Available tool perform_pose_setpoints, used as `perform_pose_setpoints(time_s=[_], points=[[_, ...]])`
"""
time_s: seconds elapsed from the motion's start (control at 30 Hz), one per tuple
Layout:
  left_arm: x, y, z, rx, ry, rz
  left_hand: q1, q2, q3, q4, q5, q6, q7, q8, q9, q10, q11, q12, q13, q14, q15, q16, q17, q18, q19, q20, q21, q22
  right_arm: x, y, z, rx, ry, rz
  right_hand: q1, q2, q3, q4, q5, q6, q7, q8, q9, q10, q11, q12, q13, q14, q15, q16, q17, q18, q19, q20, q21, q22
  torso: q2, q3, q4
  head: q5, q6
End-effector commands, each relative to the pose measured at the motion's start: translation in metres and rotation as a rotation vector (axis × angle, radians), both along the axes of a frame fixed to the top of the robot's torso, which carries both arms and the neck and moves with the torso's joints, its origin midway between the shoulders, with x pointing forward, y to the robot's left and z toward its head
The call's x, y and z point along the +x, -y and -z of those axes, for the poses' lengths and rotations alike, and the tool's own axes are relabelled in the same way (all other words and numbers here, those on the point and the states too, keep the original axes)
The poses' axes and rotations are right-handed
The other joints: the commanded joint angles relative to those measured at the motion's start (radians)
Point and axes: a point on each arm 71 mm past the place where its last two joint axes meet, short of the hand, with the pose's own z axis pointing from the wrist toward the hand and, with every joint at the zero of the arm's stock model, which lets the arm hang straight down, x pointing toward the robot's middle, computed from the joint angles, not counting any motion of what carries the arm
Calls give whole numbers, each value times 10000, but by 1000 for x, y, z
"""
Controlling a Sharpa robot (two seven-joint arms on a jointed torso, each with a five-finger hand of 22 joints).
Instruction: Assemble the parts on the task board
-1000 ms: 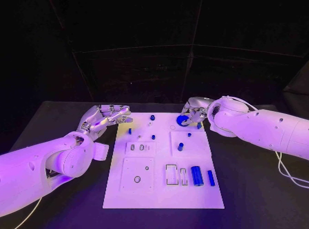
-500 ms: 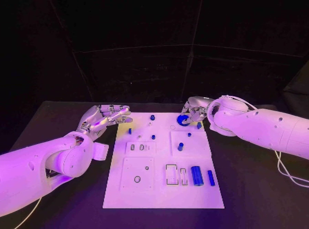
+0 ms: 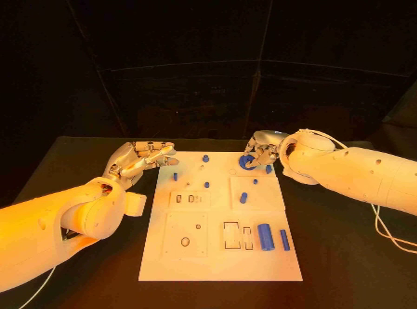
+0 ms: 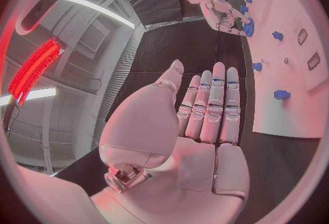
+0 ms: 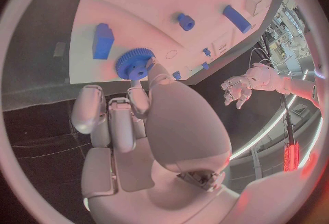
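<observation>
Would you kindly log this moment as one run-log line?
right hand: grips blue gear at task board far edge | left hand: open, beside board

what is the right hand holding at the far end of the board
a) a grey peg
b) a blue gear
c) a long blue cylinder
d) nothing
b: the right hand pinches a blue gear at its fingertips, over the task board.

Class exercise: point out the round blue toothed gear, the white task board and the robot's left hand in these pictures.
round blue toothed gear (image 5: 134,65), right wrist view, on its flat face.
white task board (image 3: 222,264), head view, bare near end.
left hand (image 4: 205,119), left wrist view, on its straight fingers.
</observation>
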Motion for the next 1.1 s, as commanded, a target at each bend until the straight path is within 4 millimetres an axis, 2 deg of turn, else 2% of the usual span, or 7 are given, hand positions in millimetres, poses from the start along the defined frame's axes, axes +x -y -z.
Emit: perform_pose_setpoints(time_s=[0.03,0.77,0.97,1.1], points=[[0,1,-1,-66,38,103,24,100,-14,-61,-13,46,35,-38,-12,23,35,-41,-13,40,36,-44,16,152,62,-3,-66,-9,-1,-1,-2,24,225,-61,-61,-144,78,-10,-61,-120,16,-68,-17,-70,55,-58,6,574,90,45,214,-102,36,45,65,18,1,-1,-7,-9,-3],[0,0,-1,-61,32,99,43,103,-5,-93,-15,43,38,-55,-13,17,39,-63,-15,41,37,-66,22,152,68,-3,-75,-19,-1,6,-2,39,251,82,-128,-206,250,-17,39,-201,33,-93,2,-93,71,-100,-6,577,108,53,241,-102,31,66,71,28,2,-2,-3,-33,-13],[0,0,-1,-58,27,96,43,103,-5,-97,-16,42,39,-58,-13,15,40,-68,-16,41,38,-69,23,152,69,-3,-76,-21,-1,6,-2,55,194,65,-371,-495,372,94,338,-313,46,-123,5,-112,91,-138,-11,573,124,47,241,-101,25,85,76,35,3,-5,1,-41,-9],[0,0,-1,-57,25,94,43,103,-5,-97,-16,42,39,-58,-13,15,40,-68,-16,41,38,-69,23,152,69,-3,-76,-21,-1,8,-2,36,145,85,-585,-789,477,264,958,-435,62,-143,8,-128,103,-184,-21,575,138,49,260,-100,14,98,78,31,3,-1,3,-38,-12]])
